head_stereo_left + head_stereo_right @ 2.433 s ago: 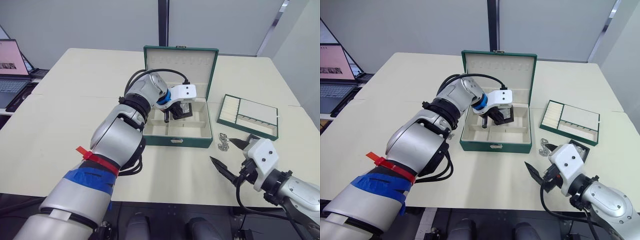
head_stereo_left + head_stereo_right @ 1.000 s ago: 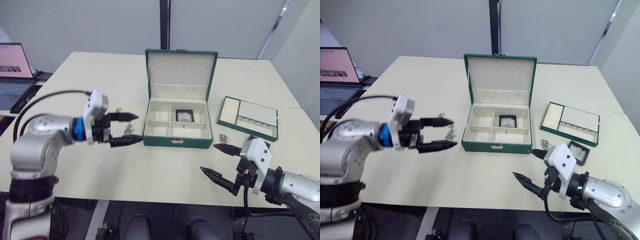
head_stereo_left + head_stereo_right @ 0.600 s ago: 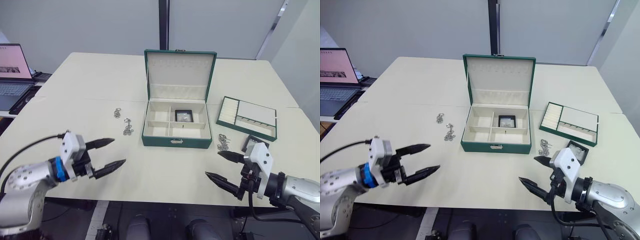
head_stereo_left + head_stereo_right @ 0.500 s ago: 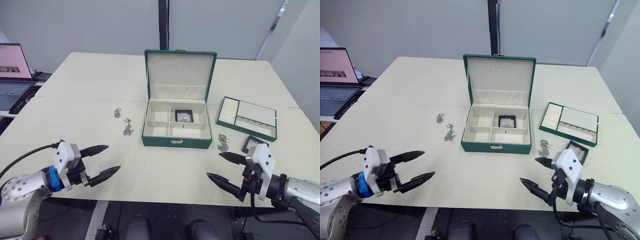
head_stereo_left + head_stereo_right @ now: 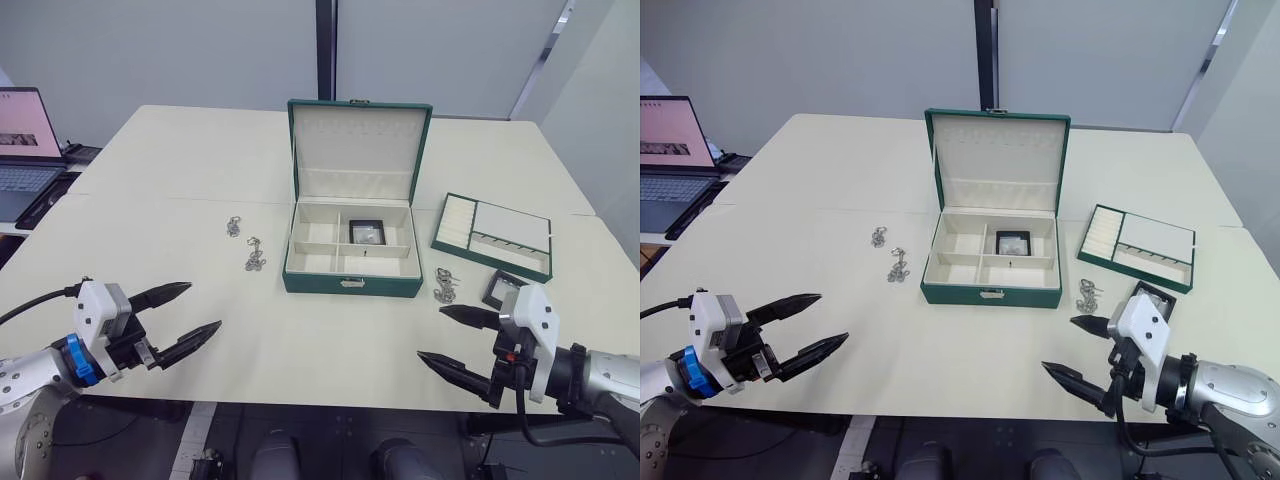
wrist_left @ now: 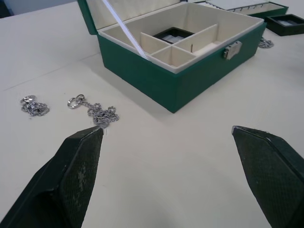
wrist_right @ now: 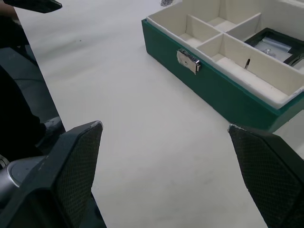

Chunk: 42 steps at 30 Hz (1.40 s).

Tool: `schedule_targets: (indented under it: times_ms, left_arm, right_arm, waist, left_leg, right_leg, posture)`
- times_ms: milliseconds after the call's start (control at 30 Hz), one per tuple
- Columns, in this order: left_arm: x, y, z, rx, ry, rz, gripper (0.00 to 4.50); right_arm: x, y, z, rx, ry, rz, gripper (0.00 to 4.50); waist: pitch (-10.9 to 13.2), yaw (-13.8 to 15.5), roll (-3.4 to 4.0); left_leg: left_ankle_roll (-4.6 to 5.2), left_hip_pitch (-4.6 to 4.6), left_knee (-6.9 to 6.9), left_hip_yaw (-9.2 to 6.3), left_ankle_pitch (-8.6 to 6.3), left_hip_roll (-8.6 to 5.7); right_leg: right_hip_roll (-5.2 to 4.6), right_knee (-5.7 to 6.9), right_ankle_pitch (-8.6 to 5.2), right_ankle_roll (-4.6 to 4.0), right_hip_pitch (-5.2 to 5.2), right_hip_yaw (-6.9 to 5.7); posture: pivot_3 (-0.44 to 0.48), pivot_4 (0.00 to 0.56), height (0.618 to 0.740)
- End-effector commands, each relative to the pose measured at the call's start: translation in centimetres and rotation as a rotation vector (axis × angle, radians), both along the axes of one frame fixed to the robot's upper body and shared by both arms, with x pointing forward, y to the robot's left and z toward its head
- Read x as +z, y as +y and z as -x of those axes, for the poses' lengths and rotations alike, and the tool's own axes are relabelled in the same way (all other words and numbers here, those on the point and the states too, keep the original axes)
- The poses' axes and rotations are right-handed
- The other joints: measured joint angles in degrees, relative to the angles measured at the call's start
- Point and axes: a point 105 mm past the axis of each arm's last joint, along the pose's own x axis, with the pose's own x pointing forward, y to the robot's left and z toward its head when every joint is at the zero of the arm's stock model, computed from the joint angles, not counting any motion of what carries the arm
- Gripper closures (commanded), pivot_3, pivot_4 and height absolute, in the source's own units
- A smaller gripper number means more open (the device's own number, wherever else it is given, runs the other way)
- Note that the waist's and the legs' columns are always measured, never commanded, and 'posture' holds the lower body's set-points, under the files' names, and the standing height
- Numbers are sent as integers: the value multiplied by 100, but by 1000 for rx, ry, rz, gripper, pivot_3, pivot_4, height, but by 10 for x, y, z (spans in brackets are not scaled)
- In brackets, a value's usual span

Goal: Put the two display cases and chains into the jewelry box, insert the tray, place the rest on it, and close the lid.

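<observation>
Dark green jewelry box (image 5: 350,255) is seen open on the cream table (image 5: 150,230), an open laptop (image 5: 22,140) lying far left; both end effectors, left (image 5: 178,312) and right (image 5: 462,342), are spread empty.

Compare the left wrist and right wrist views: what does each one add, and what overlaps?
Left wrist view adds: the open left gripper, the tray, the second display case on the table beyond the box, a chain near it, and the white lid ribbon.

Right wrist view adds: the open right gripper, one finger of the left gripper across the table, and the table's near edge.

Both share: the jewelry box, its clasp, and the boxed display case in a rear compartment.
</observation>
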Motion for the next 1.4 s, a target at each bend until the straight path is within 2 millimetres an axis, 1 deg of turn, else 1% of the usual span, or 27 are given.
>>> schedule_targets:
  times_ms: [33, 100, 233, 433, 467, 533, 567, 733, 900, 1033, 1100, 1233, 1400]
  left_arm:
    - [19, 4, -11, 145, -69, 65, 11]
    - [19, 6, -15, 200, -67, 76, 11]
    - [18, 14, -20, 302, -40, 103, 11]
    - [19, 17, -20, 331, -39, 78, 11]
    - [17, 19, -19, 346, -17, 83, 11]
    - [15, 20, -22, 374, 38, 158, 11]
    - [15, 20, -25, 392, 54, 175, 11]
    - [20, 23, -51, 518, 22, 197, 11]
    - [23, 24, -77, 585, 4, 190, 11]
    - [26, 21, -94, 602, -3, 194, 11]
    - [25, 17, -108, 617, 3, 185, 11]
    - [20, 7, -129, 638, 21, 188, 11]
    - [10, 7, -149, 702, 53, 169, 11]
  right_arm:
    - [33, 21, -2, 73, -118, -31, 0]
    - [45, 29, -6, 87, -153, -59, 0]
    - [55, 41, -11, 93, -183, -77, 0]
    - [45, 43, -10, 97, -164, -59, 0]
    - [45, 43, -10, 95, -163, -61, 0]
    - [43, 42, -10, 92, -163, -62, 0]
    - [43, 42, -11, 89, -165, -64, 0]
    - [45, 44, -12, 77, -180, -88, 0]
    - [45, 49, -10, 91, -188, -98, 0]
    - [45, 49, -11, 91, -192, -96, 0]
    - [46, 49, -12, 93, -198, -87, 0]
    - [48, 49, -14, 94, -210, -78, 0]
    - [51, 48, -15, 87, -218, -64, 0]
  waist:
    - [0, -24, 0]
    - [-3, -21, -6]
    - [-4, -10, -8]
    - [-4, 4, -11]
    - [-4, 3, -10]
    - [-4, 3, -10]
    - [-4, 2, -11]
    - [-5, 14, -13]
    - [-5, 5, -13]
    - [-5, 9, -13]
    - [-4, 13, -12]
    - [-4, 22, -14]
    - [-3, 15, -14]
  left_leg:
    - [0, 0, -1, 0, 0, 0]
    - [0, -1, -1, 0, 0, 0]
    - [-1, -11, -6, -1, -1, 0]
    - [-1, -11, -6, 2, -1, -1]
    - [-1, -11, -6, 3, -1, -1]
    - [-1, -10, -6, 4, -1, 0]
    - [-1, -10, -6, 3, -1, 0]
    - [-1, -11, -5, 0, 0, -1]
    - [-2, -11, -6, 2, 0, -1]
    - [-3, -13, -5, 4, 1, -2]
    - [-3, -12, -5, 4, 1, -2]
    - [-4, -13, -4, 5, 1, -5]
    - [-18, -16, -5, 7, 9, -3]
  right_leg:
    - [0, 1, 0, 0, -1, 1]
    - [1, 1, 0, 0, -2, 4]
    - [1, -4, 0, 0, -15, 4]
    - [-3, -4, 0, 0, -17, 5]
    - [-3, -3, 0, 0, -18, 5]
    - [-2, -1, 0, 0, -19, 6]
    - [-2, 0, 0, 0, -19, 6]
    - [-2, -1, 0, 0, -18, 3]
    - [0, 0, 0, 0, -21, 6]
    - [0, 0, 0, 0, -22, 8]
    - [0, 0, 0, 0, -22, 7]
    - [-2, -1, 0, 0, -20, 7]
    - [0, -1, 0, 0, -24, 9]
  posture:
    - [0, 150, 740]
    - [0, 150, 740]
    - [0, 150, 740]
    - [0, 150, 740]
    - [0, 150, 740]
    - [0, 150, 740]
    - [0, 150, 740]
    - [0, 150, 740]
    - [0, 150, 740]
    - [0, 150, 740]
    - [0, 150, 740]
    - [0, 150, 740]
    - [0, 150, 740]
